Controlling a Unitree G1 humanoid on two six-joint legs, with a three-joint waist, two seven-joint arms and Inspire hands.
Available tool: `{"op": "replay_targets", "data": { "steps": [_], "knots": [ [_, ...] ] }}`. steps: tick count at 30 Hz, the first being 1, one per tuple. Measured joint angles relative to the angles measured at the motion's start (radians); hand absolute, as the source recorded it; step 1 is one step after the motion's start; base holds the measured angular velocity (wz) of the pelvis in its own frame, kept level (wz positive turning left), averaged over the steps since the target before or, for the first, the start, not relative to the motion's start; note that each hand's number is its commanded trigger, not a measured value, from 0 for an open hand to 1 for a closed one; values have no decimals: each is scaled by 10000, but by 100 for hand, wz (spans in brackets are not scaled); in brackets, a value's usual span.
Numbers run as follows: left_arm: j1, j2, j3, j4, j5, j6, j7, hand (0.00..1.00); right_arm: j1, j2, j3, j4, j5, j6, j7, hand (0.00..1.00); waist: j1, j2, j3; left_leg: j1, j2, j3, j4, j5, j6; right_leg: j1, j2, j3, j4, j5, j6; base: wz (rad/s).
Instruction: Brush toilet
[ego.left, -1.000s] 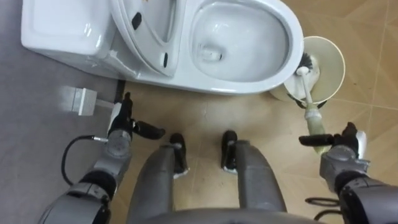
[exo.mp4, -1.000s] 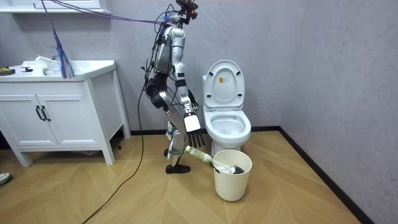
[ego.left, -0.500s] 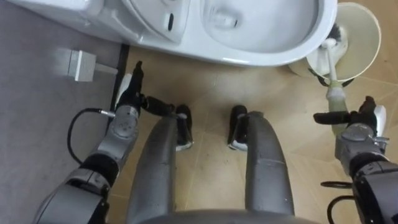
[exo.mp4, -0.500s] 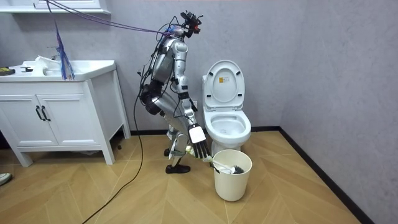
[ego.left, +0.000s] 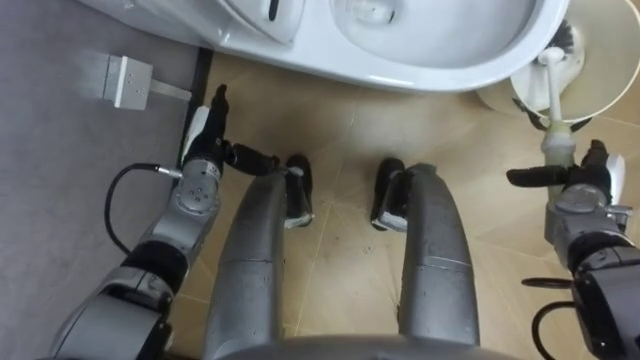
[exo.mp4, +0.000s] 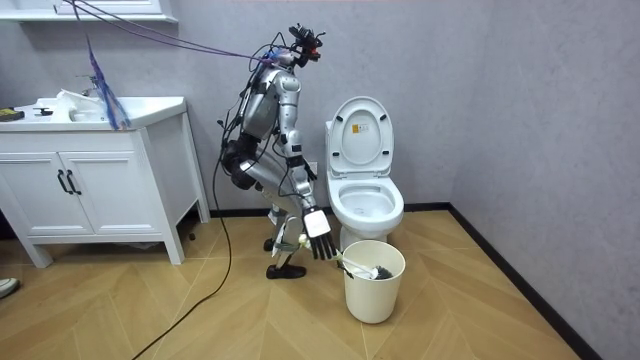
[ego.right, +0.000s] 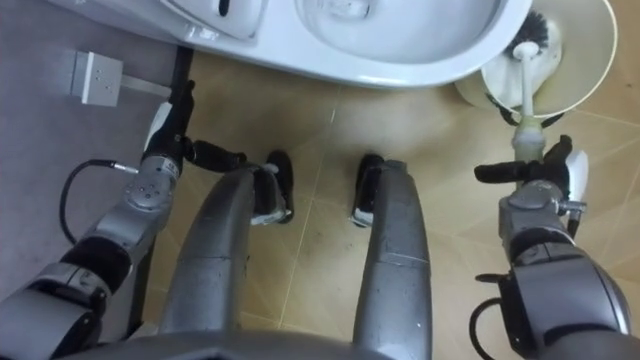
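A white toilet brush (ego.left: 553, 130) stands tilted in a cream bucket (ego.left: 600, 108), its dark bristle head (ego.left: 568, 38) down inside. The bucket sits on the floor in front of the white toilet bowl (ego.left: 440, 72), whose lid is up. My right hand (ego.left: 578, 195) hangs open just above the handle's free end, with the thumb pointing left over it. In the room view that right hand (exo.mp4: 319, 222) has straight fingers spread downward just above the brush handle (exo.mp4: 345, 262). My left hand (ego.left: 203, 165) is open and idle beside my left knee.
I stand with bent knees beside the toilet (exo.mp4: 365, 200), facing it, on a wooden floor. A white box (ego.left: 127, 80) is fixed low on the grey wall at my left. A white vanity cabinet (exo.mp4: 90, 180) stands at the room view's left.
I have bent lower at the knees and my head view has shifted. My right hand has come down towards the brush handle at the bucket. The brush and bucket have not moved.
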Motion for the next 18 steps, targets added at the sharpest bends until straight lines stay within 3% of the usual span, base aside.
{"op": "replay_targets", "data": {
  "steps": [7,12,18],
  "knots": [
    [123,-16,-8,-73,4,127,-53,0,175,-187,295,132,1398,-5,785,100,29,165,-29,-24,-21,-52,105,-41,18,44,-127,-146,92,-65,-33,1],
    [345,6,-13,-368,0,217,-62,0,694,-340,554,96,1863,103,1290,100,16,173,-33,-23,-6,-62,103,-43,14,62,-135,-161,79,-71,-36,1],
    [429,-1,-7,-350,2,327,-120,0,678,-250,571,78,2337,224,1585,100,-49,162,-34,134,6,-71,-41,-25,-7,213,-35,-134,-75,-32,-39,-1]
  ]
}}
